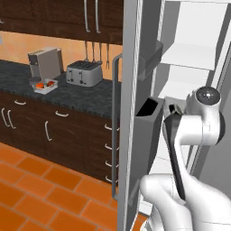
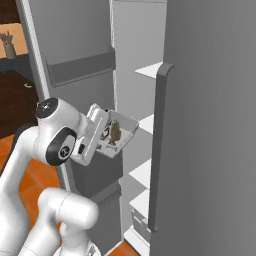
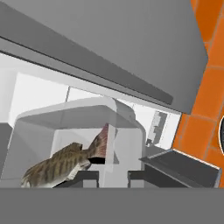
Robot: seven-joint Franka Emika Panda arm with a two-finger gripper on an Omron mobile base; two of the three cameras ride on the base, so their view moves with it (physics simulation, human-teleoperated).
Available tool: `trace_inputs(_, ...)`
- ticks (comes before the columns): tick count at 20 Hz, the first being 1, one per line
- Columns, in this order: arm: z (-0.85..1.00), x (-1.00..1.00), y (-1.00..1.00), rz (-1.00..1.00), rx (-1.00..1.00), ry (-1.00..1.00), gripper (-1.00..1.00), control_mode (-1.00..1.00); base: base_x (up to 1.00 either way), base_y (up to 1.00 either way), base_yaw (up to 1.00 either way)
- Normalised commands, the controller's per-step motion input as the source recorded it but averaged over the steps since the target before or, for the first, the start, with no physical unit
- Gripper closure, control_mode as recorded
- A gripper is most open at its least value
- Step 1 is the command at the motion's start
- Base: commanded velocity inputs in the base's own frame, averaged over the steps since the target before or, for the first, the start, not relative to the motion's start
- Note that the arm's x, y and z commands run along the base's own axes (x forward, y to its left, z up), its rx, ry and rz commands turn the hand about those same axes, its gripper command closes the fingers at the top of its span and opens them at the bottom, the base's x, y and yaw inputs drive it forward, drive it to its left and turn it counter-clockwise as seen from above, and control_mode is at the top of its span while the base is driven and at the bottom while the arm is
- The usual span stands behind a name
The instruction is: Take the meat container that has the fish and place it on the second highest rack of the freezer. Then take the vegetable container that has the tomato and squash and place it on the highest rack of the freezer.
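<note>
My gripper [image 2: 106, 134] is shut on the near rim of the meat container [image 2: 121, 134], a white open tray held tilted in the air. The brown fish [image 2: 115, 132] lies inside it. The tray hangs just in front of the open freezer [image 2: 135, 45], about level with the second highest rack [image 2: 146, 124]. In the hand view the fish [image 3: 65, 164] rests in the meat container [image 3: 78, 113] right above my gripper [image 3: 114, 176]. The vegetable container [image 1: 43, 86] with the tomato and squash sits on the dark counter [image 1: 76, 97] at the left.
The grey freezer door [image 1: 131, 113] stands open between arm and counter, with bins [image 1: 149, 117] and a long bar handle [image 1: 115, 126]. A second grey door [image 2: 210, 125] closes off the right side. A toaster [image 1: 84, 73] stands on the counter. More white shelves [image 2: 141, 172] sit lower down.
</note>
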Motion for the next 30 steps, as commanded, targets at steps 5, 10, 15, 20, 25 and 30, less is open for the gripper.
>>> trace_inputs(5,0.10,0.18,-0.44,-0.27,-0.01,-0.04,1.00,-1.00,0.00,0.00,0.00)
trace_inputs(10,0.01,0.83,-0.08,-0.10,0.00,-0.02,1.00,-1.00,0.00,0.00,0.00)
trace_inputs(15,-0.09,0.83,-0.39,-0.01,0.01,0.00,1.00,-1.00,0.00,0.00,0.00)
trace_inputs(20,-0.28,0.55,-0.38,-0.13,0.00,0.00,1.00,-1.00,0.00,0.00,0.00)
trace_inputs(25,-0.38,0.57,-0.30,-0.18,0.00,0.00,1.00,-1.00,0.00,0.00,0.00)
trace_inputs(30,-0.27,0.54,-0.37,-0.02,0.00,0.00,1.00,-1.00,0.00,0.00,0.00)
